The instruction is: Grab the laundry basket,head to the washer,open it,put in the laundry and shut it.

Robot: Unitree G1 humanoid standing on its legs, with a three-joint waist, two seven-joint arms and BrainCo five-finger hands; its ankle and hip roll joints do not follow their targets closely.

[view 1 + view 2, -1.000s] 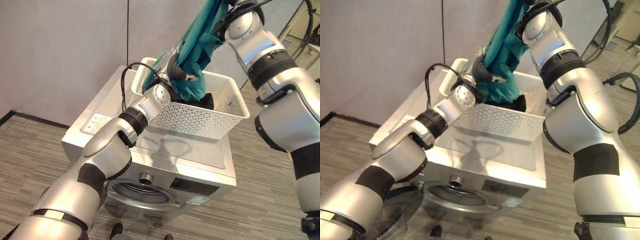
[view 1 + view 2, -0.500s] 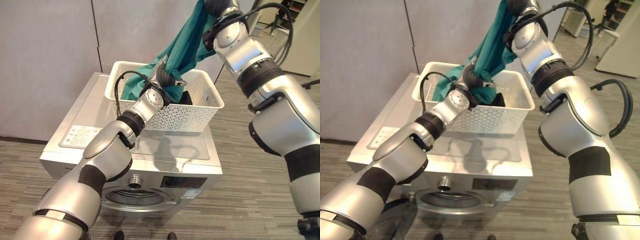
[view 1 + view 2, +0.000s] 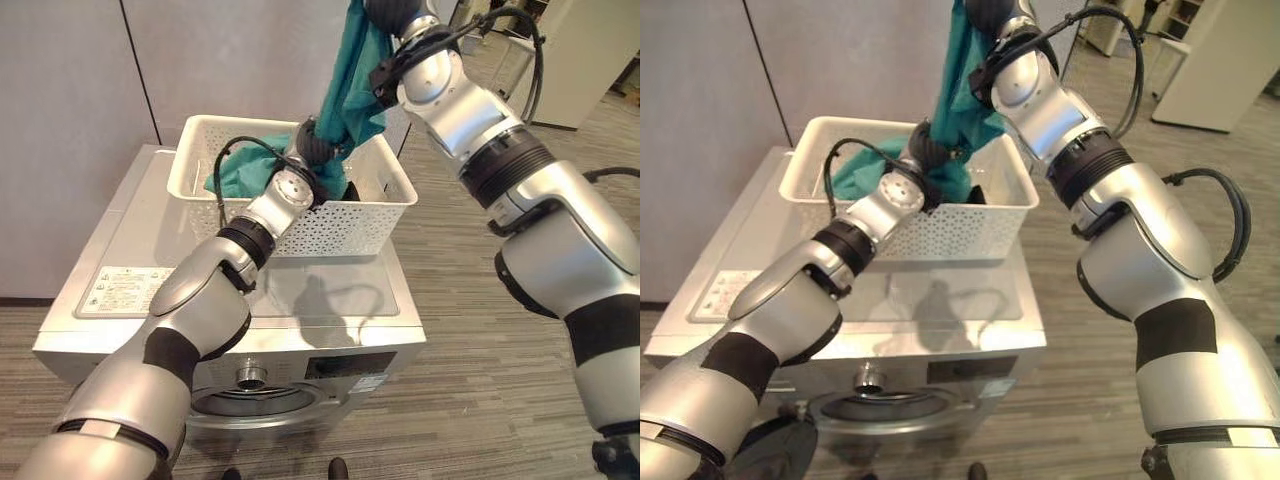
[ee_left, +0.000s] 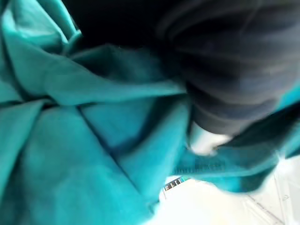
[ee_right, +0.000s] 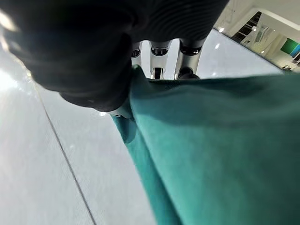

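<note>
While the right hand (image 5: pixel 161 49) pinches the teal cloth (image 3: pixel 352 85) overhead, lift until it clears the basket (image 3: pixel 355 215) below; left hand's (image 3: pixel 318 150) fingers are visible.

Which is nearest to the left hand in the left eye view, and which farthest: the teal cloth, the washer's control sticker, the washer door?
1. Teal cloth: in the basket, against the left hand.
2. Control sticker: on the washer top, near left corner.
3. Washer door: low on the front.

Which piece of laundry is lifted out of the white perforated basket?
The teal cloth, pulled up by the right hand above the white perforated basket; the dark garment lies inside.
</note>
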